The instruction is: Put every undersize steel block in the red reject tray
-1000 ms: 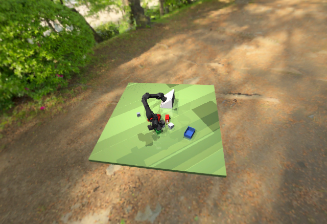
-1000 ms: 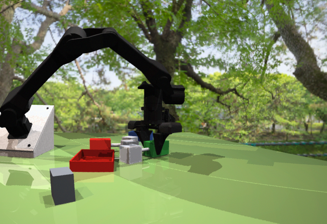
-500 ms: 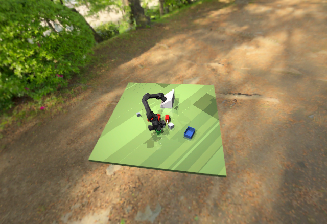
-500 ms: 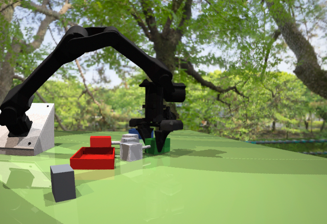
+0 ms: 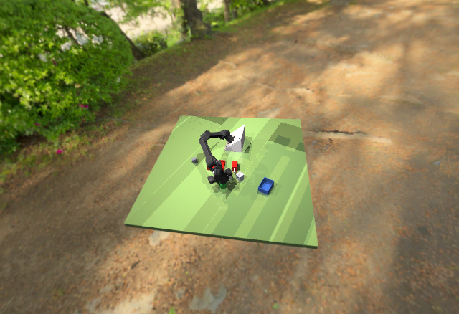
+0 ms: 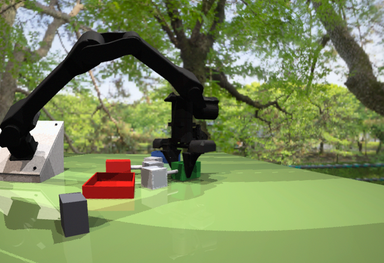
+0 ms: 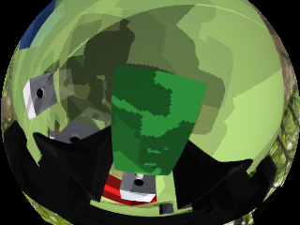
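Observation:
My gripper (image 6: 179, 172) (image 7: 146, 129) is shut on the green GO gauge (image 6: 196, 169) (image 7: 157, 117) (image 5: 222, 186), low over the table. Its pale pin points at the nearest steel block (image 6: 159, 178) (image 7: 131, 193). In the wrist view the block's dark hole shows just beyond the pin; I cannot tell if the tip is in it. A second steel block (image 7: 80, 131) stands beside it, partly behind a finger. A third steel block (image 7: 46, 94) (image 5: 239, 176) stands farther out. The red reject tray (image 6: 108, 192) (image 5: 223, 163) stands behind the nearest block; no block shows above its rim.
A red block with a pale pin (image 6: 117, 166) (image 5: 234, 164) stands behind the tray. A dark grey block (image 6: 75, 217) (image 5: 194, 160) stands apart. A blue tray (image 5: 266, 186) (image 6: 157, 153) lies beyond the steel blocks. A speckled wedge (image 6: 51, 148) (image 5: 237, 143) is by the arm's base.

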`<state>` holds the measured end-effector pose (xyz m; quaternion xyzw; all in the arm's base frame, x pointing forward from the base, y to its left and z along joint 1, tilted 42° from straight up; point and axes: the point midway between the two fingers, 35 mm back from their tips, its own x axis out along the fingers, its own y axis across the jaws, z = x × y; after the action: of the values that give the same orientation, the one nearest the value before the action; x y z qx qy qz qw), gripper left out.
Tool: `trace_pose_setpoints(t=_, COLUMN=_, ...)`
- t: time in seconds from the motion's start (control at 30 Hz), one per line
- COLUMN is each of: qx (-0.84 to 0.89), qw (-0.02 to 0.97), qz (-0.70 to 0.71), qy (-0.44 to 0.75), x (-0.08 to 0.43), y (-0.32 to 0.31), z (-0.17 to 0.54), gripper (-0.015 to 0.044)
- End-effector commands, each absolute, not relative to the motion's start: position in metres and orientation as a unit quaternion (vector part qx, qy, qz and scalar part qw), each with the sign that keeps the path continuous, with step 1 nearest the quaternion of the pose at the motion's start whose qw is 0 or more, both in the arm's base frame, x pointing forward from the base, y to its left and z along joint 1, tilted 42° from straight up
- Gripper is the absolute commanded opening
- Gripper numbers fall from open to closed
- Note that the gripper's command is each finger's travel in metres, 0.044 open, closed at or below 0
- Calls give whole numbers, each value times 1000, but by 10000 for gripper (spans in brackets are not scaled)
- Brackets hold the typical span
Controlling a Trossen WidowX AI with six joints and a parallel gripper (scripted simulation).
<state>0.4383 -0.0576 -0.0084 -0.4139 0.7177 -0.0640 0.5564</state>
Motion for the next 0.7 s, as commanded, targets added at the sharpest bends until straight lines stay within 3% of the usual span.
trace_pose_setpoints(t=0.0, qx=-414, qw=561, qz=-65, qy=714, x=443, y=-54, z=-7, gripper=0)
trace_pose_setpoints(t=0.67, qx=-414, qw=545, qz=-66, qy=726, x=436, y=-38, z=16, gripper=0)
